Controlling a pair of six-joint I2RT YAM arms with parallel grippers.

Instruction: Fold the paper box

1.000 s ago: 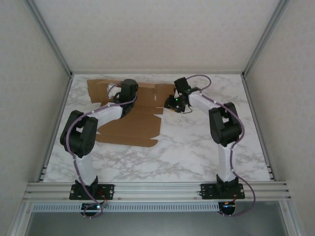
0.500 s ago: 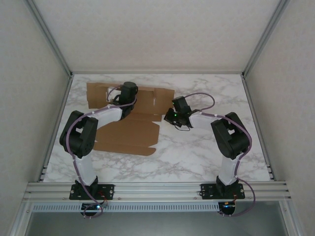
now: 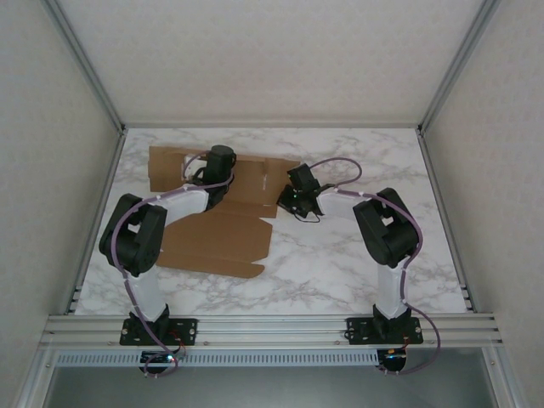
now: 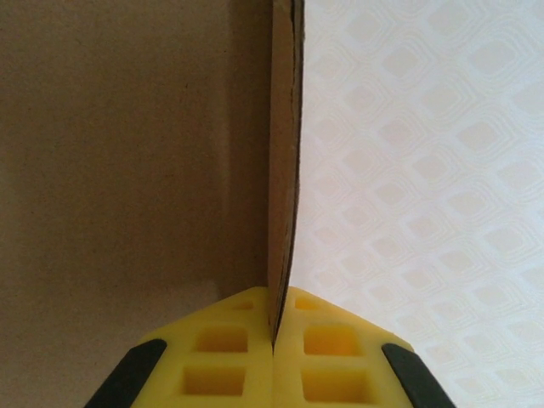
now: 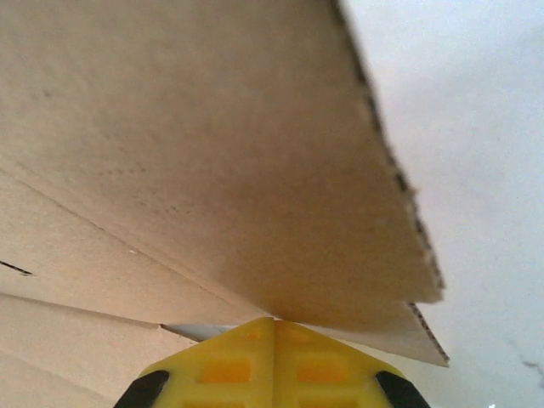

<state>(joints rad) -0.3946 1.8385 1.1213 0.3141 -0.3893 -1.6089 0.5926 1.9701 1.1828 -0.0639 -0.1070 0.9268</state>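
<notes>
Your task is at an early stage. The flat brown cardboard paper box lies mostly spread out as a die-cut sheet on the white marble tabletop, toward 10 o'clock from the middle of the surface. The back panel is held up, no lid is shaped, and nothing is tucked. What you do have is a grip on two panels.

Your left hand sits at the sheet's 12 o'clock edge. From its wrist camera, the yellow pads are pressed together with a cardboard edge running straight down into the seam between them, so it is clamped on a raised panel of the box.

Your right hand is at the sheet's 2 o'clock corner. Its wrist camera shows the pads closed tip to tip with a flap meeting them and slanting up off the surface, so I judge it is pinching that flap.

Nearly all the folding is left to do: raising the sides, turning in the flaps and closing the lid.

Several things are hard to make out. From above, the left arm covers the middle of the sheet and both hands hide the spots they grip. Each wrist camera sits so close that you cannot tell which flap is which. The creases and slits near 12 o'clock are too small to read.
</notes>
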